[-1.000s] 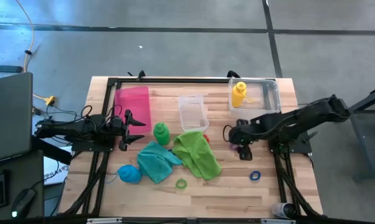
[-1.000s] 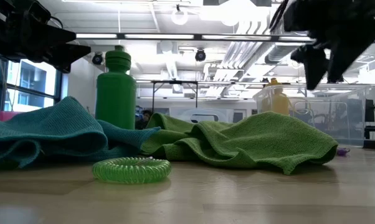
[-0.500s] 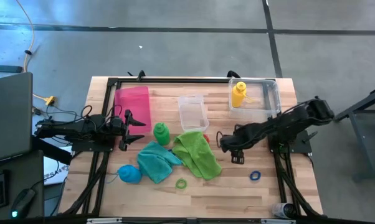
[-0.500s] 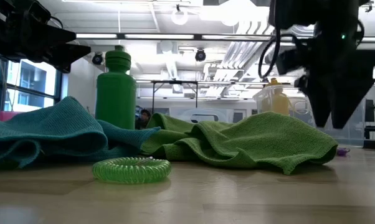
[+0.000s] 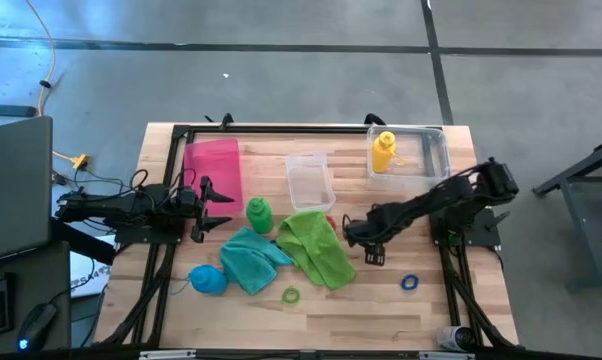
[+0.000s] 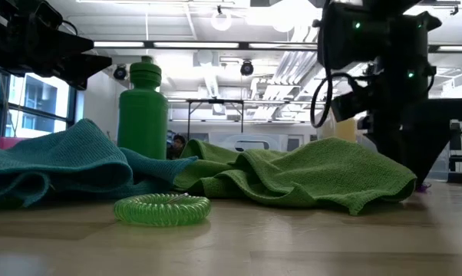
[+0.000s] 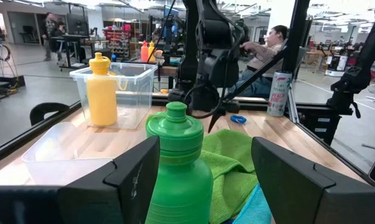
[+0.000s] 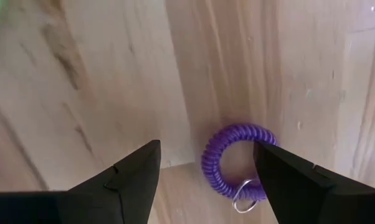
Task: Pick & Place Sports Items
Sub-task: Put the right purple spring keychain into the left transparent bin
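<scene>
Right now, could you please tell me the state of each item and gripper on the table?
Right gripper: open, above the purple ring.
Left gripper: open, facing the green bottle.
Green bottle: upright, capped.
Yellow bottle: upright inside the large clear box.
Small clear box: open, empty.
Blue bottle: lying down.
Teal towel and lime towel: crumpled.

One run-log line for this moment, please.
right gripper: open, above purple ring beside lime green towel | left gripper: open, waiting facing green bottle | yellow bottle: in clear box
</scene>
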`<act>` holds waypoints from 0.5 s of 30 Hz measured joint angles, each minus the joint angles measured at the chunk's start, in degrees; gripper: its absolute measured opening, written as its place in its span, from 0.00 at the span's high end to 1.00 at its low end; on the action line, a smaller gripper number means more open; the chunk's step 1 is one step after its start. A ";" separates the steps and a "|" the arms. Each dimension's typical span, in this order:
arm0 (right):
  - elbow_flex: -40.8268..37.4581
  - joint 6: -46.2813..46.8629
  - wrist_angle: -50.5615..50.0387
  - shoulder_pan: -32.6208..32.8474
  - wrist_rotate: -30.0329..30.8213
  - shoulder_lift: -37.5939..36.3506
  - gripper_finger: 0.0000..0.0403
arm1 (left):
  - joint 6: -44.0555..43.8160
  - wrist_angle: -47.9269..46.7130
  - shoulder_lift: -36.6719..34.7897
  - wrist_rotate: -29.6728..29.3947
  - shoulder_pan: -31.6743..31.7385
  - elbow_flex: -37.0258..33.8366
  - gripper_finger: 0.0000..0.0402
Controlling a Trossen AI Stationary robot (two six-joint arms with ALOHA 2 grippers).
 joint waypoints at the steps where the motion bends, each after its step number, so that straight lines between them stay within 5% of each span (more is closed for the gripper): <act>1: 0.00 0.00 -0.02 -0.26 -0.21 0.26 0.39 | 0.02 0.01 -0.01 0.00 -0.02 0.01 0.38; 7: 0.02 -0.02 0.83 -1.98 -4.05 1.35 0.49 | 0.02 -0.01 0.01 0.00 -0.02 0.01 0.38; 15: 0.00 -0.02 2.50 -2.40 -5.93 1.36 0.77 | 0.01 0.02 -0.01 0.00 -0.01 0.00 0.38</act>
